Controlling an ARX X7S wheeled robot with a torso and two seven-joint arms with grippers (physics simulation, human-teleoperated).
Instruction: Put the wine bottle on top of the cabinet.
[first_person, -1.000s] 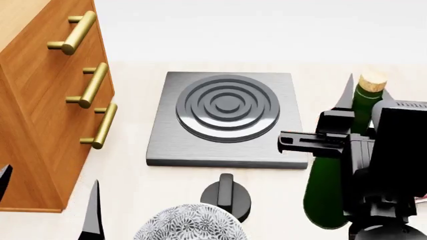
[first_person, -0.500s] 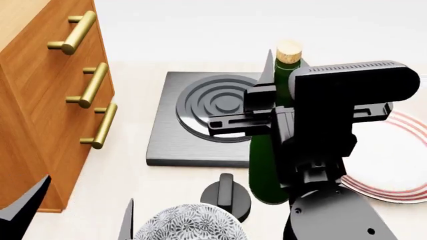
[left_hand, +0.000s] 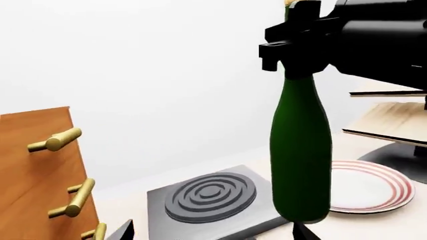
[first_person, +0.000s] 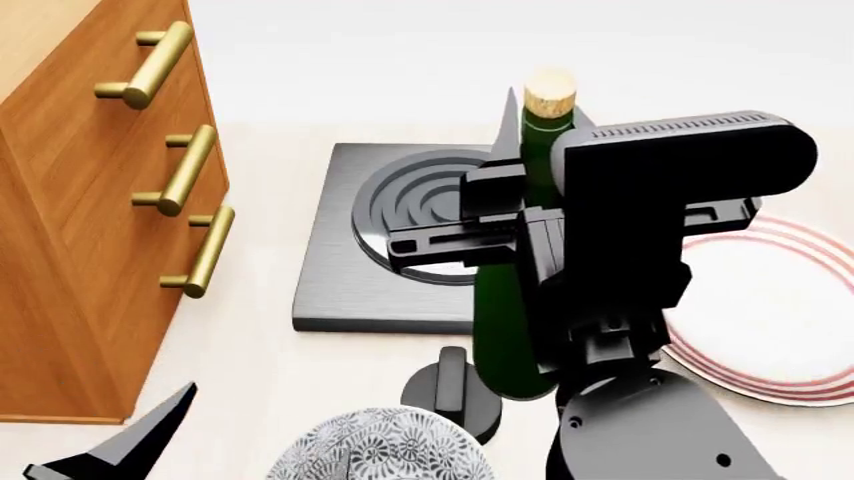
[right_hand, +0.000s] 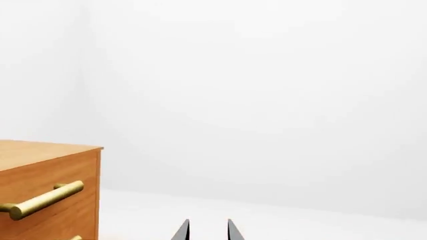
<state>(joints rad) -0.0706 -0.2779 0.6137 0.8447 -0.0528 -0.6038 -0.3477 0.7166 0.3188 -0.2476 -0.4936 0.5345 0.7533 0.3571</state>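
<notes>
The wine bottle (first_person: 511, 335) is dark green with a tan cork (first_person: 549, 95). It hangs upright in the air over the front edge of a grey hob. My right gripper (first_person: 531, 150) is shut on its neck; it also shows in the left wrist view (left_hand: 300, 37), holding the bottle (left_hand: 300, 150). In the right wrist view my right gripper (right_hand: 207, 231) points at a white wall, with the bottle hidden below the frame. The orange-brown cabinet (first_person: 80, 220) stands at the left, its top (right_hand: 37, 149) left of the bottle. My left gripper (first_person: 114, 448) is low at the front left, open and empty (left_hand: 212, 232).
The grey hob (first_person: 334, 290) with ring burner lies in the middle. A red-rimmed white plate (first_person: 787, 330) lies at the right. A patterned bowl (first_person: 374, 450) and a black knob (first_person: 450, 385) sit at the front. A pale slanted rack (left_hand: 393, 117) stands beyond the plate.
My right gripper has carried the bottle leftward, from beside the plate to over the hob's front edge, and a little higher. My left gripper has shifted and turned at the front left.
</notes>
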